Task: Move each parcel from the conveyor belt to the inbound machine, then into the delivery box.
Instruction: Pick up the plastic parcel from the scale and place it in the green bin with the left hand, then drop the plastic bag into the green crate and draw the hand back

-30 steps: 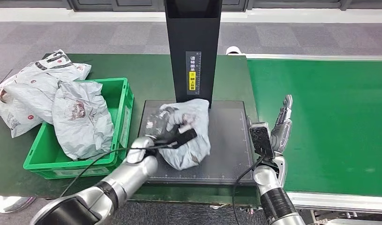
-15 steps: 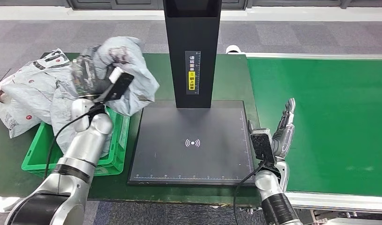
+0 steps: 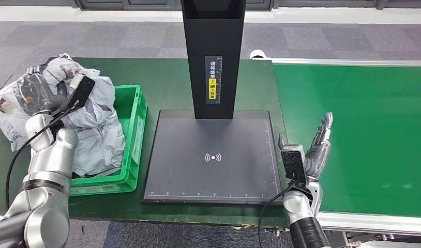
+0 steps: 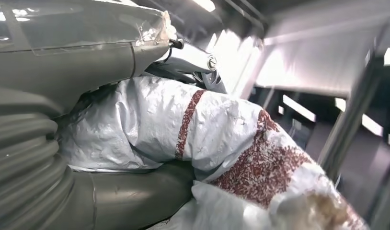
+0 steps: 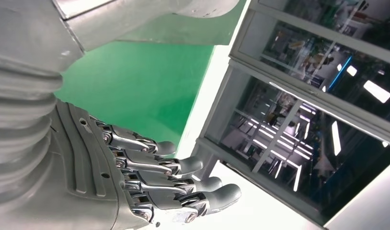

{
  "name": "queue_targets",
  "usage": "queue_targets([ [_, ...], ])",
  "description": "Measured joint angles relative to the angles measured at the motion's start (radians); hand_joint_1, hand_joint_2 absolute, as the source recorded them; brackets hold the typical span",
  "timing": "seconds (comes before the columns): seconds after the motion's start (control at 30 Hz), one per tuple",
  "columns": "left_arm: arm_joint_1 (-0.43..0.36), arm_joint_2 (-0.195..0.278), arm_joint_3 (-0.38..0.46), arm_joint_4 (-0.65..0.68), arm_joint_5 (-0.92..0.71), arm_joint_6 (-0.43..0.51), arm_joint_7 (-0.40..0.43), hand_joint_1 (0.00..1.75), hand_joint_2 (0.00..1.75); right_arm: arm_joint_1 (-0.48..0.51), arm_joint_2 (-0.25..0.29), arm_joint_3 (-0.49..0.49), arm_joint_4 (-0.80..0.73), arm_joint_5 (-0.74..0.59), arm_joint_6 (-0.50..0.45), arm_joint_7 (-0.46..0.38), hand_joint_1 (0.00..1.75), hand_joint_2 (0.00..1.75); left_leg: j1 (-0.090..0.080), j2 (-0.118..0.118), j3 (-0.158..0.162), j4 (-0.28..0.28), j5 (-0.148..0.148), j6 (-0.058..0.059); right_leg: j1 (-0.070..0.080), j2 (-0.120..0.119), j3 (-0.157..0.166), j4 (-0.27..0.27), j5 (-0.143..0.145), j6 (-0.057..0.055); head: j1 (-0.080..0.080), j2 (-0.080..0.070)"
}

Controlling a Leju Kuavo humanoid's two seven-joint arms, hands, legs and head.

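My left hand (image 3: 40,95) grips a crumpled grey parcel (image 3: 97,95) with red print and holds it above the green delivery box (image 3: 130,135), over its far left side. The left wrist view shows the same parcel (image 4: 207,139) pressed between the thumb and the fingers. Another grey parcel (image 3: 97,144) lies inside the box. The black scanning plate of the inbound machine (image 3: 213,155) lies bare under its black post (image 3: 212,57). My right hand (image 3: 317,150) stands open, fingers straight, at the near edge of the green conveyor belt (image 3: 363,134), which carries no parcel.
More grey parcels (image 3: 6,116) are heaped on the green table to the left of the box. A cable runs from my left wrist down along the arm. The right wrist view looks past the fingers at glass windows.
My left hand has carried the parcel off the scanning plate, up and to the left, and now holds it over the far left of the box. The right hand has barely moved.
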Motion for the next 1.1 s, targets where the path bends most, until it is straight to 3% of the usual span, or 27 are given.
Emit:
queue_targets([
  [0.03, -0.004, 0.008, -0.007, 0.028, -0.009, -0.023, 0.009, 1.51, 1.75, 0.001, 0.000, -0.002, -0.003, 0.000, 0.000, 0.002, 0.00, 1.75, 0.000, 0.000, 0.000, 0.000, 0.000, 0.000, 0.000, 0.000, 0.000, 0.000, 0.000, 0.000, 0.000, 0.000],
  [0.13, -0.031, 0.036, -0.057, 0.121, -0.062, -0.201, 0.005, 0.21, 1.75, 0.001, -0.001, -0.005, -0.009, -0.004, 0.000, 0.013, 0.00, 1.75, 0.000, 0.001, 0.000, 0.000, 0.000, 0.000, -0.001, 0.001, 0.000, 0.000, 0.000, 0.000, 0.000, 0.000],
  [0.17, -0.038, 0.048, -0.089, 0.155, -0.071, -0.287, -0.027, 0.00, 1.75, 0.001, -0.002, -0.005, -0.012, -0.013, 0.000, 0.017, 0.00, 1.75, 0.000, 0.001, 0.000, 0.000, 0.000, 0.000, -0.001, 0.000, 0.000, 0.000, 0.000, 0.000, 0.000, 0.000],
  [0.3, -0.042, 0.087, -0.221, 0.264, -0.055, -0.562, -0.150, 0.00, 1.75, -0.003, -0.020, -0.005, -0.019, -0.047, 0.000, 0.041, 0.00, 1.75, 0.000, 0.000, 0.000, 0.000, 0.000, 0.000, -0.001, 0.000, 0.000, 0.000, 0.000, 0.000, 0.000, 0.000],
  [0.4, -0.058, 0.097, -0.281, 0.314, -0.028, -0.603, -0.064, 0.00, 1.75, 0.000, -0.029, -0.005, -0.031, -0.043, 0.000, 0.068, 0.00, 1.75, -0.001, 0.000, 0.000, 0.000, 0.000, 0.000, -0.001, 0.000, 0.000, 0.000, 0.000, 0.000, 0.000, 0.000],
  [0.53, -0.087, 0.097, -0.316, 0.347, 0.024, -0.537, 0.069, 0.00, 1.75, 0.018, -0.033, -0.005, -0.058, -0.026, 0.000, 0.095, 0.00, 1.75, -0.001, 0.000, 0.000, 0.000, 0.000, -0.001, 0.000, 0.000, 0.000, 0.000, 0.001, -0.001, 0.000, 0.000],
  [0.67, -0.104, 0.092, -0.306, 0.350, 0.154, -0.382, 0.145, 0.00, 1.75, 0.046, -0.035, -0.005, -0.091, -0.016, 0.000, 0.122, 0.00, 1.75, 0.000, 0.001, 0.000, 0.000, 0.001, -0.002, 0.000, 0.000, -0.001, 0.000, 0.002, -0.003, 0.000, 0.000],
  [0.9, -0.110, 0.078, -0.196, 0.284, 0.487, -0.142, 0.010, 0.00, 1.75, 0.061, -0.035, -0.005, -0.109, -0.008, 0.000, 0.130, 0.00, 1.75, 0.001, 0.001, 0.000, 0.000, 0.001, -0.002, 0.002, 0.001, -0.001, 0.000, 0.002, -0.003, 0.000, 0.000],
  [1.0, -0.102, 0.073, -0.171, 0.240, 0.592, -0.102, -0.058, 0.00, 1.75, 0.062, -0.035, -0.005, -0.111, -0.009, 0.000, 0.113, 0.00, 1.75, 0.001, 0.001, -0.001, 0.000, 0.001, -0.002, 0.002, 0.000, -0.001, 0.000, 0.002, -0.003, 0.000, 0.000],
  [1.1, -0.092, 0.067, -0.170, 0.193, 0.617, -0.099, -0.068, 0.00, 1.75, 0.062, -0.035, -0.005, -0.116, -0.018, 0.000, 0.088, 0.00, 1.75, 0.001, 0.001, -0.001, 0.000, 0.001, -0.002, 0.002, 0.000, -0.001, 0.000, 0.002, -0.003, 0.000, 0.000],
])
